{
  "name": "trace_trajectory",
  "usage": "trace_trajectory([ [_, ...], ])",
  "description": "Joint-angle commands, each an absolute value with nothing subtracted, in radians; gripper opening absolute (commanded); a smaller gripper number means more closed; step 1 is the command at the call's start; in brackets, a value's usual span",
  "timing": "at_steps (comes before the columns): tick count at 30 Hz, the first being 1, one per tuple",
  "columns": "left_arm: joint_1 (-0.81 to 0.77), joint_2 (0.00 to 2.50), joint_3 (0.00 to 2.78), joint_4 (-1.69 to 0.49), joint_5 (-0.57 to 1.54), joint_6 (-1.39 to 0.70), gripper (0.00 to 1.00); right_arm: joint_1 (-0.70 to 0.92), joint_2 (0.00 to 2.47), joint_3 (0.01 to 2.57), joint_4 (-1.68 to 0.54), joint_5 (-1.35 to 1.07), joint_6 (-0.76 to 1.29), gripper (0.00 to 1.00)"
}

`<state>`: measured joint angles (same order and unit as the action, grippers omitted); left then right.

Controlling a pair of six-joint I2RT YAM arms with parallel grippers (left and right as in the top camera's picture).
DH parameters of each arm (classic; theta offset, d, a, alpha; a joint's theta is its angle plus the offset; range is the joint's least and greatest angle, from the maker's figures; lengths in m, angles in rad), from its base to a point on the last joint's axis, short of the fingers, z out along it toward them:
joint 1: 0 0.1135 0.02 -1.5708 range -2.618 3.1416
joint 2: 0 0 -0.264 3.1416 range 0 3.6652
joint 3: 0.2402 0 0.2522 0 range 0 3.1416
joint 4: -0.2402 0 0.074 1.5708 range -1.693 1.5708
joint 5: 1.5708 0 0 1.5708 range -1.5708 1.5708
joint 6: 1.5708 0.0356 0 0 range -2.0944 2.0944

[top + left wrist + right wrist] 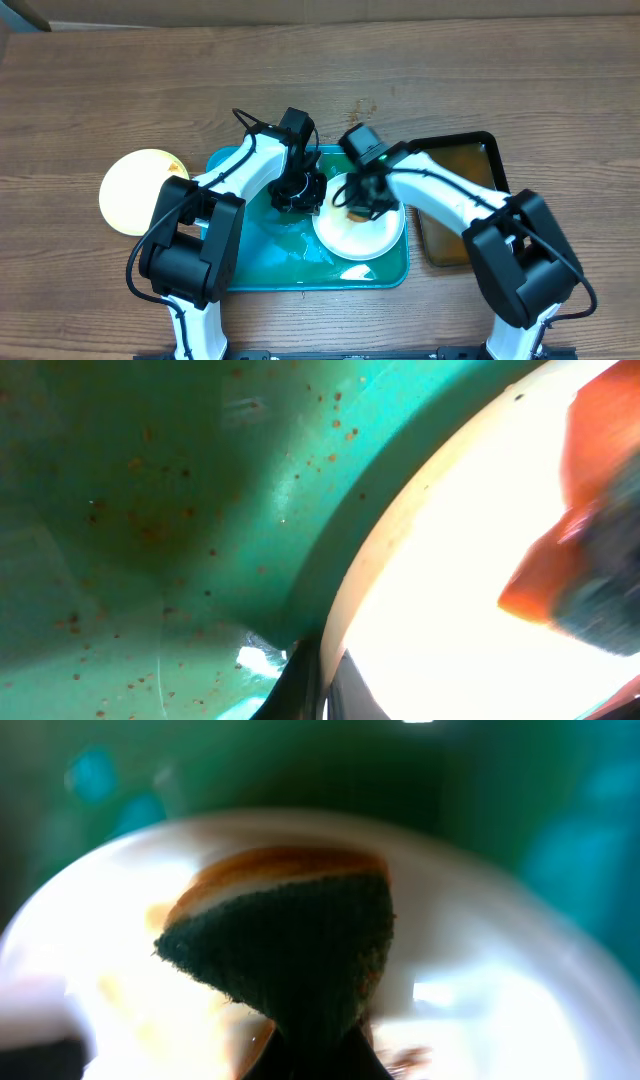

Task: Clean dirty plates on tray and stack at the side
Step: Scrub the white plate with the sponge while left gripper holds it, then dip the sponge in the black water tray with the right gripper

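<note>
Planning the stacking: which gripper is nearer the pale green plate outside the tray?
Left. The left gripper is over the tray, right of the pale green plate; the right gripper is farther right, over the white plate.

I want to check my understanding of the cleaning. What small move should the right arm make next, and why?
Probably rub the sponge in small strokes across the white plate. The right gripper has its jaws shut on the sponge over that plate, where brownish smears show. The left gripper seems to pinch the rim, steadying the plate on the tray.
</note>
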<state>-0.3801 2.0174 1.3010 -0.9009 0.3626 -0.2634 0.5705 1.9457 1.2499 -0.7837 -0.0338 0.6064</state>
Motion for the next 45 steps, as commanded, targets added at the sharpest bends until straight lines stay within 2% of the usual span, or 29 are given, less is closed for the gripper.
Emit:
trace_trajectory([
  [1, -0.392, 2.044, 1.259, -0.906, 0.303, -0.294, 0.04, 0.505, 1.975, 1.224, -0.836, 0.054, 0.625, 0.04],
  [6, -0.392, 2.044, 1.259, -0.907, 0.303, -0.295, 0.04, 0.504, 1.975, 1.224, -0.96, -0.044, 0.621, 0.04],
  [12, -0.392, 2.044, 1.259, -0.907, 0.303, -0.295, 0.04, 0.559, 1.975, 1.224, -1.031, -0.046, 0.594, 0.04],
  [23, -0.392, 2.044, 1.259, -0.906, 0.303, -0.295, 0.04, 0.57, 1.975, 1.225, -0.732, 0.078, 0.488, 0.04],
  [27, -0.392, 2.044, 1.259, -0.907, 0.303, -0.295, 0.04, 0.569, 1.971, 1.251, -0.747, -0.003, 0.388, 0.04],
  [31, -0.392, 2.044, 1.259, -0.907, 0.303, -0.295, 0.04, 0.566, 1.925, 1.288, -0.808, -0.001, 0.385, 0.04],
  [37, -0.391, 2.044, 1.259, -0.907, 0.302, -0.295, 0.04, 0.517, 1.794, 1.311, -0.825, -0.001, 0.385, 0.04],
  [45, -0.391, 2.044, 1.259, -0.903, 0.303, -0.295, 0.04, 0.349, 1.71, 1.311, -0.95, 0.05, 0.385, 0.04],
])
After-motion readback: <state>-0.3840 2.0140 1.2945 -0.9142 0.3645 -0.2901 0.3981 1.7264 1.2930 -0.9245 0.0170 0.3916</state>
